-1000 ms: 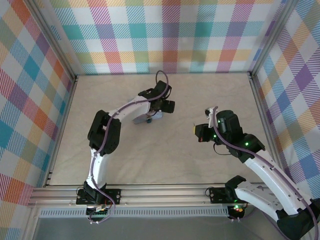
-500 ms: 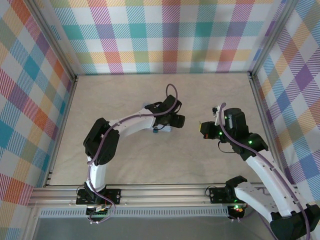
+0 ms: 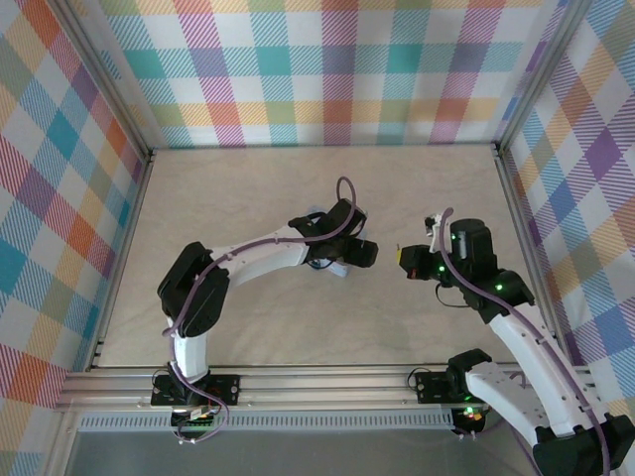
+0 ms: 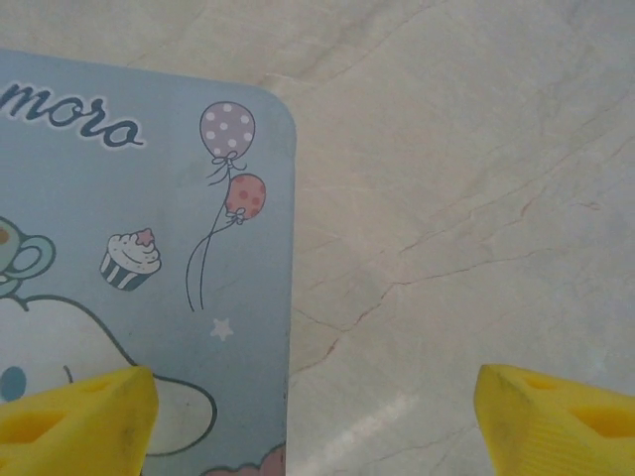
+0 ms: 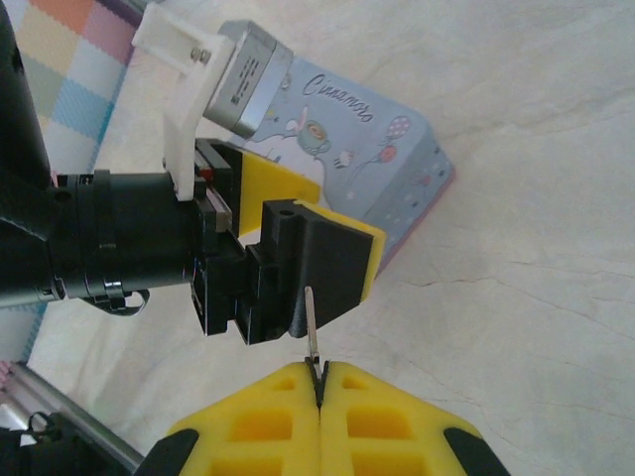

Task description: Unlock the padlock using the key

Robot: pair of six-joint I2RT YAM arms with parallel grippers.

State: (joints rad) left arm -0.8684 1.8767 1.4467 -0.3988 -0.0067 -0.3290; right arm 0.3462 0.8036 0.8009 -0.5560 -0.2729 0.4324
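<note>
The tin [image 4: 149, 248] is cut off by the left and lower edges of the left wrist view. In the right wrist view part of it is covered by the left gripper [image 5: 342, 213], and the head of the key [image 5: 312, 322], near the tin, is hidden between the pads of the right gripper [image 5: 320, 392].

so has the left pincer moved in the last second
Yes: the left pincer has moved right and toward the near rail, away from the back wall.
</note>
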